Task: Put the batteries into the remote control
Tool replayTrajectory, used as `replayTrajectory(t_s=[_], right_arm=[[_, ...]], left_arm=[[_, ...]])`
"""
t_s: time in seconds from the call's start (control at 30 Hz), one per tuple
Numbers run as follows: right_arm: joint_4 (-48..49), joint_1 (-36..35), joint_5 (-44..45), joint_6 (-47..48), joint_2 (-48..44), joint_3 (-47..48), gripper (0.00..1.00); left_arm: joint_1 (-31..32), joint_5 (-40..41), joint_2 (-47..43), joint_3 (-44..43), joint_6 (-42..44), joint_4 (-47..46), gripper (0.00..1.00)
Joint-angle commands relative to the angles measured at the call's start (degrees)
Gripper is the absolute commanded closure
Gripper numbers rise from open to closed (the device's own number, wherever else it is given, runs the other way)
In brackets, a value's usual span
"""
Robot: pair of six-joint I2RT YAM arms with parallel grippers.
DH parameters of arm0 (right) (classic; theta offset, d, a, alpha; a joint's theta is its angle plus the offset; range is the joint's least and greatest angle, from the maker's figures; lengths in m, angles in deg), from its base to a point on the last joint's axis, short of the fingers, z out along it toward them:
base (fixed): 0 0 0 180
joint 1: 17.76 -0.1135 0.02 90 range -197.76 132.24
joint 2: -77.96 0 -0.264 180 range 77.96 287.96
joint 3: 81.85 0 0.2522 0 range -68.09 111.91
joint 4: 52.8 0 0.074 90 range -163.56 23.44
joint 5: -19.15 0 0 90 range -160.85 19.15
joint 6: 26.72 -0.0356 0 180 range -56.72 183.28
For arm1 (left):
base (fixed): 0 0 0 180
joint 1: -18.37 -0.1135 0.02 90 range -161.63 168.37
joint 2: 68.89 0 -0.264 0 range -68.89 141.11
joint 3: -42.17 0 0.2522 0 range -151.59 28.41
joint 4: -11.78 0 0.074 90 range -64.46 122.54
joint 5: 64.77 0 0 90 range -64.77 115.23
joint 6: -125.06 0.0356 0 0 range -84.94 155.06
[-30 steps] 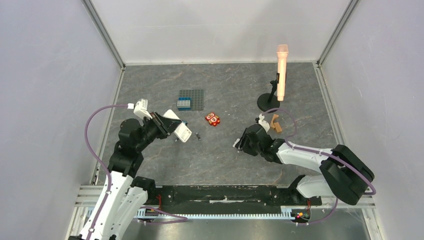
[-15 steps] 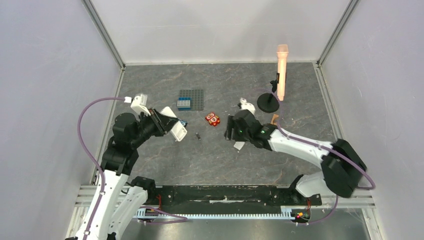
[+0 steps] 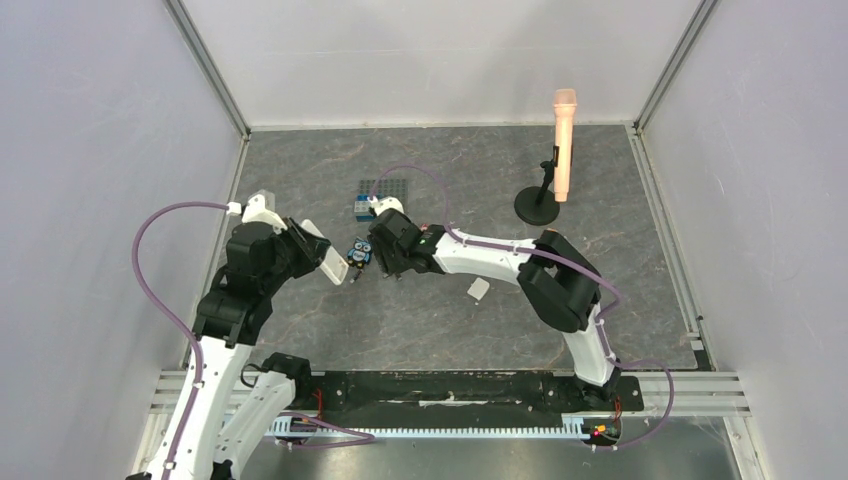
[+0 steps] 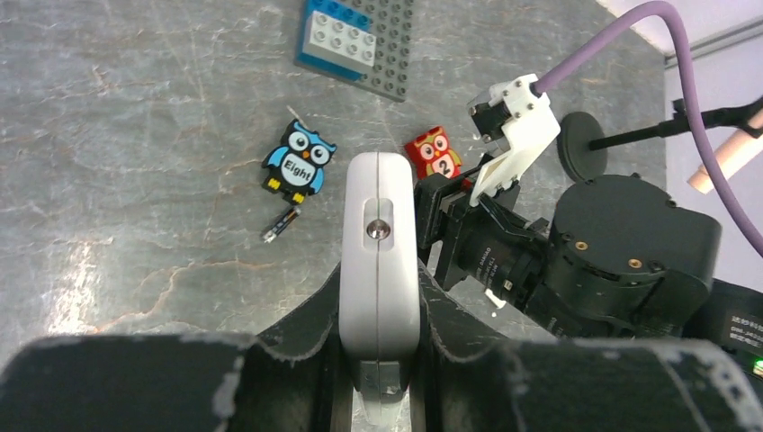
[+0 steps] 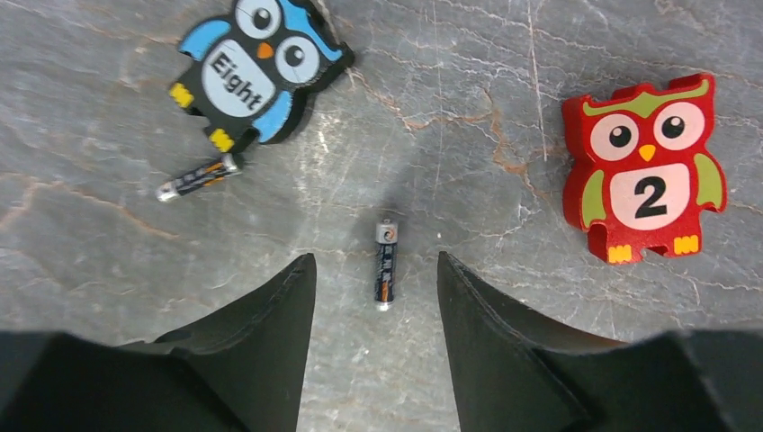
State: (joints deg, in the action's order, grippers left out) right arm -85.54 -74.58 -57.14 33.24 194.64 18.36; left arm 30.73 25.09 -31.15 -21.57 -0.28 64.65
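Left gripper (image 4: 380, 301) is clamped on the remote control (image 4: 379, 243), held edge-on near the blue owl (image 5: 256, 67). Right gripper (image 5: 376, 270) stands open, its fingers straddling the first battery (image 5: 385, 264), which lies flat near that owl. The second battery (image 5: 196, 178) lies just beside the owl's foot. The red owl (image 5: 650, 180) sits farther off.

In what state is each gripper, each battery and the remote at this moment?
left gripper: shut on remote control
remote control: clamped, off the table
right gripper: open, over centre battery
centre battery: lying loose on table
other battery: lying loose beside blue owl
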Motion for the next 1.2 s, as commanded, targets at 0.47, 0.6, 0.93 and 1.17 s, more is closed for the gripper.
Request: replayTrajectory(t_s=[0.47,0.6,0.93,1.17], right_arm=[[-2.96,-0.31,4.14,6.89,5.55,2.21,0.72],[-3.49,-0.31,2.73,6.8,5.65,1.78,0.83],[-3.77,-1.07,4.91,4.29,-6.39,-2.13,0.93],[3.39,-1.21,3.15,3.45,-30.1,-21.85,0.93]], left_arm=[[-0.21,4.17,0.09,0.39,-3.82,1.65,0.98],[-0.27,3.51,0.03,0.41,-3.52,1.82,0.98],[-0.28,-13.97,3.76,3.69,1.39,-5.01,0.98],[0.18,-34.44,11.87,7.95,2.75,-17.02,0.98]])
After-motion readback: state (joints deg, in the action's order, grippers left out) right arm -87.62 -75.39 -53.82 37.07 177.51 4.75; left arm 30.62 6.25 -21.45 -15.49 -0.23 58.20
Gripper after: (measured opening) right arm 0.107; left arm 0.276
